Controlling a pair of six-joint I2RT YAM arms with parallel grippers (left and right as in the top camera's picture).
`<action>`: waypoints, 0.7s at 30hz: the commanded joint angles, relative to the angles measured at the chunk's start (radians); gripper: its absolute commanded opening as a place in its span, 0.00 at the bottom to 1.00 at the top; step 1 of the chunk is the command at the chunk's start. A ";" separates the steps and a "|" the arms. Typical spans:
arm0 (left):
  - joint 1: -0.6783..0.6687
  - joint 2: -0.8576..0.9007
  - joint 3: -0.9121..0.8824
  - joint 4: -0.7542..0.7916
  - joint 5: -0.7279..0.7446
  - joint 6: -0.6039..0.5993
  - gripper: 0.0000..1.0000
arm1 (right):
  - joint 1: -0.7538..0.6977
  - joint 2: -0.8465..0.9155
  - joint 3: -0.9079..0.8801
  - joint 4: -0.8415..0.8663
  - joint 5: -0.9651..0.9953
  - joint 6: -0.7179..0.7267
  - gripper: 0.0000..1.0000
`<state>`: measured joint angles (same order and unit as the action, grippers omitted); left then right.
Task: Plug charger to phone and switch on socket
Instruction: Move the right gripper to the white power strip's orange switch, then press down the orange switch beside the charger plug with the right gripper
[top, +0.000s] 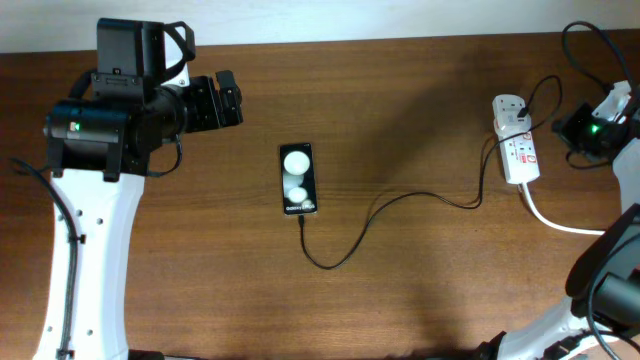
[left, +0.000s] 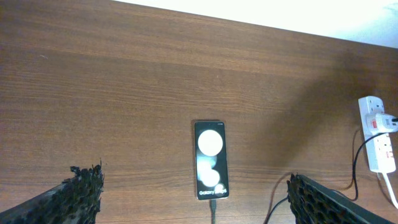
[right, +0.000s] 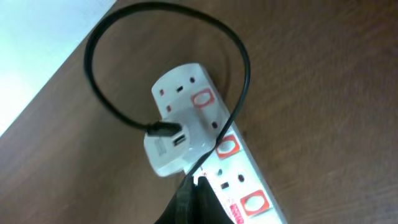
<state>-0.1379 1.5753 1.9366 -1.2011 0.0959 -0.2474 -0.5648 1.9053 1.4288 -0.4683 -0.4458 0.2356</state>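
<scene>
— Pincers first: how does the left pincer (top: 231, 98) stand?
— Spread wide. In its own wrist view the two fingers (left: 81, 194) sit at the bottom corners, well apart, with nothing between them. It hangs over the table (top: 420, 310), to the left of the phone (top: 298, 180).
— And the right pincer (right: 190, 190)?
— Pressed together, going by its wrist view: one dark wedge with a thin seam down it. The tip is up in the air, to the right of the socket (right: 244, 176). It touches no red-marked switch (right: 227, 146).
— Where is the phone?
— Lying flat and face up near the middle of the table, with two white circles and small white text on its screen.
— The charger (right: 160, 129)?
— Its thin black cable meets the phone's lower edge, loops out to the right across the wood and climbs to the adapter. The adapter stands in the socket at the far right of the table. A thick white cord (top: 555, 222) leaves the socket's near end.
</scene>
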 joint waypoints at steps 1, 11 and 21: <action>0.003 -0.009 0.009 0.001 -0.007 0.005 0.99 | -0.010 0.047 0.012 0.036 -0.014 -0.002 0.04; 0.003 -0.009 0.009 0.002 -0.007 0.005 0.99 | -0.018 0.175 0.012 0.129 -0.093 0.003 0.04; 0.003 -0.009 0.009 -0.002 -0.007 0.005 0.99 | -0.011 0.245 0.012 0.154 -0.104 0.009 0.04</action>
<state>-0.1379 1.5753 1.9366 -1.2015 0.0959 -0.2474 -0.5755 2.1284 1.4288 -0.3225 -0.5323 0.2401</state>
